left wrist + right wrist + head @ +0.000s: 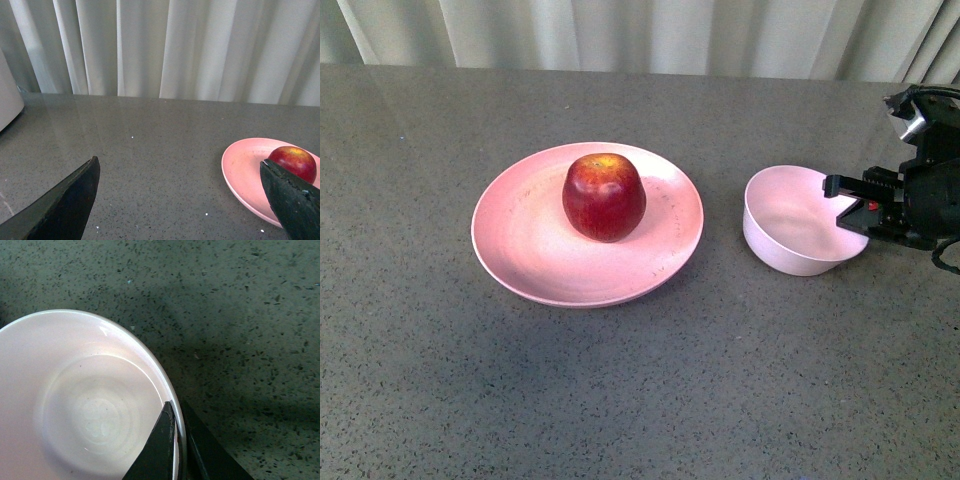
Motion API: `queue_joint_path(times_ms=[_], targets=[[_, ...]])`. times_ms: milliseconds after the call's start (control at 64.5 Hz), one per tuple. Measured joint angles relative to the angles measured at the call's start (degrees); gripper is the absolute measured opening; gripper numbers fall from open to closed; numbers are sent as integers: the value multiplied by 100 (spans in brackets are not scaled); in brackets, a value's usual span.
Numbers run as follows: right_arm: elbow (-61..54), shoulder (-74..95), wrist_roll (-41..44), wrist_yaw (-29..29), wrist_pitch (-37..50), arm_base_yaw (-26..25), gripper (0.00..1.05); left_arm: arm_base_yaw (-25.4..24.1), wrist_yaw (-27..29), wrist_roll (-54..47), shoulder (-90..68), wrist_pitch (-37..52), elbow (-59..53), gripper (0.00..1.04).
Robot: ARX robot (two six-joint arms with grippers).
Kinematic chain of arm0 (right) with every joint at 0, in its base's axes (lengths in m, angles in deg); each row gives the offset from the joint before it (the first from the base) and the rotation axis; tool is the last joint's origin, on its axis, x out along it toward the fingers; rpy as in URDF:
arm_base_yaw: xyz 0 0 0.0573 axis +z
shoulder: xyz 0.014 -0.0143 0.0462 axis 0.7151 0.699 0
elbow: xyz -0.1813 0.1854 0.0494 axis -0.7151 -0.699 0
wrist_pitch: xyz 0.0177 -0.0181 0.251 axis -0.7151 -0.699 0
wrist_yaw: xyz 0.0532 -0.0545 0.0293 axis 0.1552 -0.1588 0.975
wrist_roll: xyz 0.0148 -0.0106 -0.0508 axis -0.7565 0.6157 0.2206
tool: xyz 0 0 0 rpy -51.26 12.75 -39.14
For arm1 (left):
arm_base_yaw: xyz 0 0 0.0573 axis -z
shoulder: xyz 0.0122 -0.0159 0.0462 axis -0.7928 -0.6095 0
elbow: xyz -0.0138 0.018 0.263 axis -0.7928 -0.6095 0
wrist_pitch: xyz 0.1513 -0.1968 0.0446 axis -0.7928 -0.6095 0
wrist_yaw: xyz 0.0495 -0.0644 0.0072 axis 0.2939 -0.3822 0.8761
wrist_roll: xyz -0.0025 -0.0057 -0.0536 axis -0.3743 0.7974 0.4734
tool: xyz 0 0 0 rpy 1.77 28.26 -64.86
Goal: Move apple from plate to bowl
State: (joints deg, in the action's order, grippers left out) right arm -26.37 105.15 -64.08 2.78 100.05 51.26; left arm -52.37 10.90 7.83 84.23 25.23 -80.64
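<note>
Your left hand is spread wide, holding nothing. The apple sits on the plate mid-table, well left of your right hand, which pinches the bowl's right rim.

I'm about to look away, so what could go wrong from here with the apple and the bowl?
The right gripper has its jaws pinched over the rim of the bowl, which looks tipped; the bowl may slip or tip over.
The apple is round and sits loose on the plate; an off-centre nudge from the open left gripper could roll it off.
</note>
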Motion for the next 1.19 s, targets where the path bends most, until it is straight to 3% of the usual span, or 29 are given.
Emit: queue_joint_path(times_ms=[341, 651, 682, 790, 852, 1131, 1193], targets=[[-203, -258, -149, 216, 396, -70, 50, 0, 0, 0, 0, 0, 0, 96], [-1526, -2295, 83, 492, 1714, -459, 97, 0, 0, 0, 0, 0, 0, 96], [-1722, -2566, 111, 529, 1838, -514, 97, 0, 0, 0, 0, 0, 0, 96], [-2564, -2933, 667, -713, 3659, -562, 79, 0, 0, -2, 0, 0, 0, 96], [-2959, -3093, 855, -894, 4201, -573, 69, 0, 0, 0, 0, 0, 0, 96], [-4061, -4164, 1082, -896, 4273, -566, 19, 0, 0, 0, 0, 0, 0, 96], [-4350, -4476, 1091, -898, 4229, -566, 4, 0, 0, -2, 0, 0, 0, 96]])
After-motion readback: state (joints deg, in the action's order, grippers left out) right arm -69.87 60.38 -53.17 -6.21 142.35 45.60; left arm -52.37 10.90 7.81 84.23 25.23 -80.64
